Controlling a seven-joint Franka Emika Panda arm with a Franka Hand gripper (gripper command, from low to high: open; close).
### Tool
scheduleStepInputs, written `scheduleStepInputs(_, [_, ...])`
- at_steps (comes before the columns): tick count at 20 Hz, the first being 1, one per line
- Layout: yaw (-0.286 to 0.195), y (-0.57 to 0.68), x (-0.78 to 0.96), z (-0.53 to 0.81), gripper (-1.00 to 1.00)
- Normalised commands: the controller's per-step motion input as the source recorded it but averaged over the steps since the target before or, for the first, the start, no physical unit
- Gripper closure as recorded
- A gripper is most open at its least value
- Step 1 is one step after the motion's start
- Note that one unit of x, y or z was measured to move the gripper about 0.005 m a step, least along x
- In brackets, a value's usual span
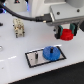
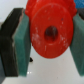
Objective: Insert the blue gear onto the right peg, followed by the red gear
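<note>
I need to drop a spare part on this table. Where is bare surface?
Bare white table lies at the exterior view's left of the grey plate, and in front of it. Crowded: the blue gear on the plate, with the gripper holding the red gear above; a small beige object behind.

The blue gear lies flat on the right peg's end of the plate, hiding that peg. The red gear, smaller with a dark centre hole, hangs clamped above, off toward the exterior view's right.

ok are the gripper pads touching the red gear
Touching. The wrist view shows the teal pads pressed against both sides of the red gear, no gap showing.
</note>
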Motion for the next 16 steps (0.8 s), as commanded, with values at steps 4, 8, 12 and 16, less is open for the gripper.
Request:
scheduleStepInputs(4, [0.000,-0.28,0.25,-0.02,1.00])
scheduleStepInputs(8, [0.000,-0.26,0.10,-0.06,1.00])
scheduleStepInputs(12, [0.000,-0.23,0.02,-0.12,1.00])
scheduleStepInputs(16, [0.000,-0.26,0.04,-0.21,1.00])
